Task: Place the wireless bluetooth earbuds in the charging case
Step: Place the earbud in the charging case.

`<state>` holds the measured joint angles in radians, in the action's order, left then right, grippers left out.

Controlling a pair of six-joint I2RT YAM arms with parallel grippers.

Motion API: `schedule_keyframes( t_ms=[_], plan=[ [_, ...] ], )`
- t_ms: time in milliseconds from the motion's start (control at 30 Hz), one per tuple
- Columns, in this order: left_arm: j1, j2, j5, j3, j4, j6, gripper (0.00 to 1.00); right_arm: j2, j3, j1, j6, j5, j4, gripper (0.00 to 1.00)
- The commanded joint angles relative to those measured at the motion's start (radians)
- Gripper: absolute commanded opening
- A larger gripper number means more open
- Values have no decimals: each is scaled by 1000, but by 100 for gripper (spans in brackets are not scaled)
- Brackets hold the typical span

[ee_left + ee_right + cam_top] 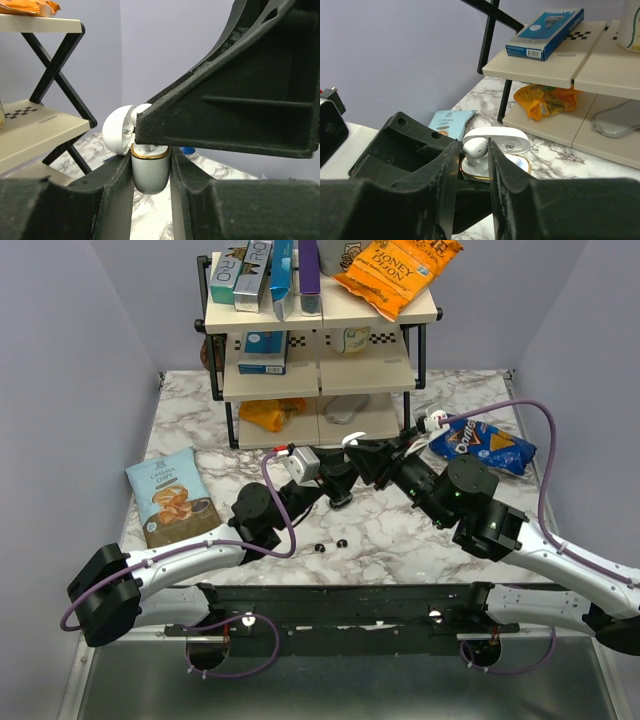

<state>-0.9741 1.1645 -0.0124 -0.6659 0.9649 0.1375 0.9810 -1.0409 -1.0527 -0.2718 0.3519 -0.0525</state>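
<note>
Left wrist view: the left gripper (151,167) is clamping the pale charging case (149,177) upright between its fingers, gold rim up, white lid tipping open; right wrist view: the right gripper (473,162) is straddling a white earbud (475,146) sitting at the case's mouth, fingers close on both sides, though I cannot tell whether they are pressing it; top view: both grippers are meeting above the marble table (390,535), before the shelf rack (300,383); two small black round bits (342,543) are lying nearer the arms' bases.
</note>
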Motion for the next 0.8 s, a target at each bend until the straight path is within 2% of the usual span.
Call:
schedule_keyframes(
  t_ms=[0,367,767],
  plan=[
    [-2,-40,-11,-38,104,-10,0,19,-21,3,3,79,91,41],
    [-1,-51,-9,-23,113,-18,0,19,-48,3,-10,137,125,48],
    [-1,-52,-18,-12,130,-21,0,12,-65,3,-14,159,149,51]
  ],
)
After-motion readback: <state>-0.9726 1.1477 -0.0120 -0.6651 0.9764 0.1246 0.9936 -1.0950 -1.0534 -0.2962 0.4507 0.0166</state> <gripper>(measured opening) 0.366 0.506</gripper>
